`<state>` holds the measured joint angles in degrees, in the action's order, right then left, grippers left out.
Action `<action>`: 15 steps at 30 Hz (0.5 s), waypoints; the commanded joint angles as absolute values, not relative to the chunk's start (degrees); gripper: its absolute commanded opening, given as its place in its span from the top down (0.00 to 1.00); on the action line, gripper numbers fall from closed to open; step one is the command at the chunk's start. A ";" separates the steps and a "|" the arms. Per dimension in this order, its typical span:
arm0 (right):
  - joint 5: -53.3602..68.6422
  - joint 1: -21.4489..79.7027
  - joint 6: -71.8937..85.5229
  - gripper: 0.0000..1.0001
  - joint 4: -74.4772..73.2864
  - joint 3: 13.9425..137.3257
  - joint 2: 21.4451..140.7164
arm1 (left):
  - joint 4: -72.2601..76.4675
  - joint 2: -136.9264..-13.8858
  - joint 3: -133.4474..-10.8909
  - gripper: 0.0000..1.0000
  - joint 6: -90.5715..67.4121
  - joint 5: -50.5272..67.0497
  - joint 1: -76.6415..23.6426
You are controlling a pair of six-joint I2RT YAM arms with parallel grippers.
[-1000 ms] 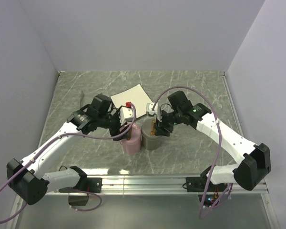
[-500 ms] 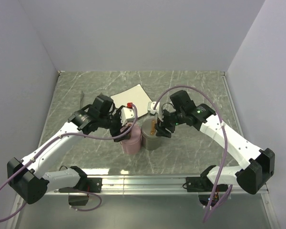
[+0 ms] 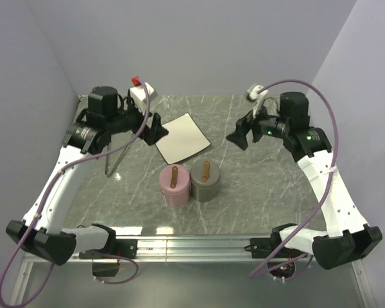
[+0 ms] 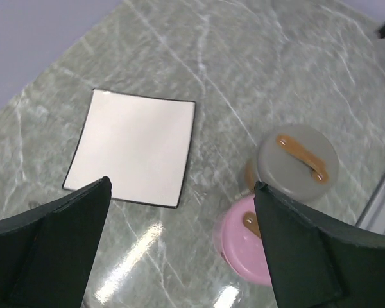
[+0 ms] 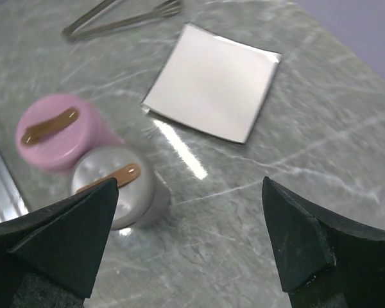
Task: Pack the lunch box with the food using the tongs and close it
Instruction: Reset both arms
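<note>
The lunch box is two round tubs side by side, a pink one (image 3: 174,186) and a grey one (image 3: 205,181). Each has its lid on, with a brown strap handle on top. My left gripper (image 3: 157,128) hangs open, high over the back left of the table, with nothing between its fingers (image 4: 51,250). My right gripper (image 3: 239,136) is open and empty too, raised at the back right. The tongs (image 3: 115,157) lie on the table to the left, apart from both grippers. No food shows in any view.
A white square plate (image 3: 181,138) with a dark rim lies bare behind the tubs. Pale walls close off the table on the left, back and right. A metal rail (image 3: 192,242) runs along the near edge.
Both arms have lifted off the tubs and swung up and outward toward the back corners. Both grippers have opened wide. The pink and grey tubs stay put with lids on.
</note>
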<state>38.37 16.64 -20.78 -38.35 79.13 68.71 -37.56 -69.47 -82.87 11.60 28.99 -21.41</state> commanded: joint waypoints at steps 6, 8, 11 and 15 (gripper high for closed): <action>29.27 4.58 -1.94 0.00 -34.72 79.81 68.12 | -36.39 -77.60 -86.05 0.01 -3.60 28.56 -8.98; 29.62 1.15 -0.09 0.00 -33.06 75.95 66.98 | -35.43 -77.78 -84.48 0.01 -4.74 28.13 -7.65; 26.29 0.35 1.67 0.00 -29.46 68.49 64.26 | -33.67 -76.82 -80.88 0.01 -5.36 28.30 -5.89; 19.89 0.26 4.11 0.00 -26.20 60.66 62.49 | -32.35 -74.10 -75.16 0.01 -3.17 25.06 -5.54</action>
<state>25.80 0.34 -0.19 -31.07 63.94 64.62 -34.81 -77.54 -78.28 -2.72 27.22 -5.67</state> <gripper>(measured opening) 0.995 0.993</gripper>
